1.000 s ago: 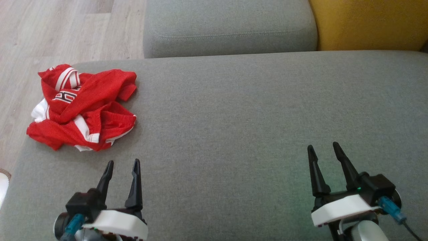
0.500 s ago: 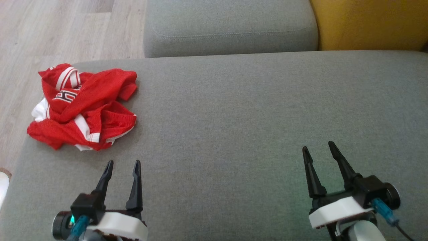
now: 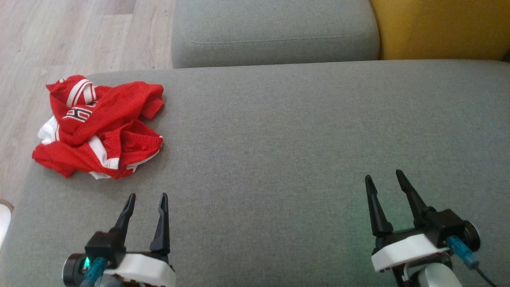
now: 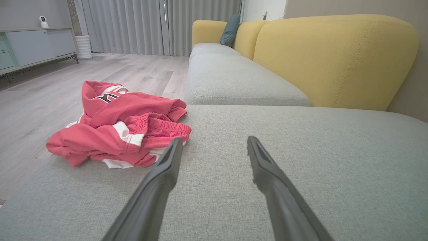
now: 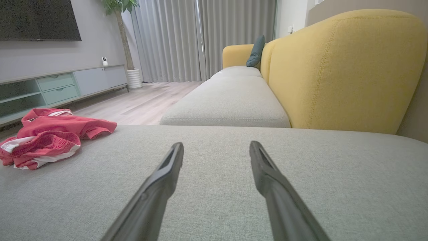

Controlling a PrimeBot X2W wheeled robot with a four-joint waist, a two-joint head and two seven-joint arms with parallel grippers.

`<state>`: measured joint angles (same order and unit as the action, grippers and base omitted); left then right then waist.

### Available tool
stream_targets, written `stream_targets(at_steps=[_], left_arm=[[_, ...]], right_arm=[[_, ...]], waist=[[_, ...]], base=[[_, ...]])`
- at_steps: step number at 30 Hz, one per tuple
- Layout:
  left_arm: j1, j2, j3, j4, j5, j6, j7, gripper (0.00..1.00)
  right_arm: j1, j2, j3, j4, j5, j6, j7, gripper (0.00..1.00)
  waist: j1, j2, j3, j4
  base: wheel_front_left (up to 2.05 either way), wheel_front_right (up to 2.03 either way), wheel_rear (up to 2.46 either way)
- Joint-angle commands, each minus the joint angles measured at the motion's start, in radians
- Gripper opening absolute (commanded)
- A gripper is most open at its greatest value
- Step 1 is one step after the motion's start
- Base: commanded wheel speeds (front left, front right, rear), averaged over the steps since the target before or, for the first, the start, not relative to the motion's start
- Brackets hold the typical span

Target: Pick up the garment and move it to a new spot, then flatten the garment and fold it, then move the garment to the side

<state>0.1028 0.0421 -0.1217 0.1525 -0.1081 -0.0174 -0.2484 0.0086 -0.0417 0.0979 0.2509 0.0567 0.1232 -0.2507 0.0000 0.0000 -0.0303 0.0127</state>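
A crumpled red mesh garment with white stripes and trim (image 3: 99,127) lies bunched at the left edge of the wide grey fabric sofa seat (image 3: 279,151). It is ahead of the left claw (image 3: 147,196) and a little to that claw's left, near it but not touching. Pale wood-plank floor (image 3: 59,36) shows beyond the heap. The left claw hovers low over the seat with its two long dark fingers spread apart and nothing between them. In the left wrist view the garment (image 4: 117,130) sits just past the left fingertip (image 4: 175,145), off to that side of the spread claw (image 4: 214,140). Straight ahead of both claws, a second grey seat cushion (image 3: 275,32) butts against the far edge of the seat. The right claw (image 3: 384,175) is well to the right of the left one, likewise spread wide and empty above bare fabric. From its wrist camera the garment (image 5: 50,134) lies far to the left of the claw (image 5: 216,144). A mustard-yellow upholstered backrest (image 3: 438,28) rises ahead and to its right.
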Motion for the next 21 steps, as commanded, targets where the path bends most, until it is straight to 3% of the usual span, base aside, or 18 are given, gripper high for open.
stream_targets(at_steps=[1, 16, 21], left_arm=[[-0.036, 0.008, 0.032, -0.029, -0.007, 0.004, -0.013, 1.00], [-0.036, 0.008, 0.030, -0.032, -0.008, 0.004, -0.013, 1.00], [-0.039, 0.008, 0.023, -0.032, -0.010, 0.007, -0.013, 1.00]], right_arm=[[-0.059, -0.008, 0.018, -0.028, 0.013, 0.008, -0.011, 1.00], [-0.059, -0.008, 0.014, -0.027, 0.018, 0.008, -0.011, 1.00], [-0.051, -0.008, 0.008, -0.035, 0.016, 0.008, -0.011, 1.00]], waist=[[0.0000, 0.0000, 0.000, 0.000], [0.0000, 0.0000, 0.000, 0.007], [0.0000, 0.0000, -0.004, 0.052]], base=[[0.00, 0.00, 0.00], [0.00, 0.00, 0.00], [0.00, 0.00, 0.00]])
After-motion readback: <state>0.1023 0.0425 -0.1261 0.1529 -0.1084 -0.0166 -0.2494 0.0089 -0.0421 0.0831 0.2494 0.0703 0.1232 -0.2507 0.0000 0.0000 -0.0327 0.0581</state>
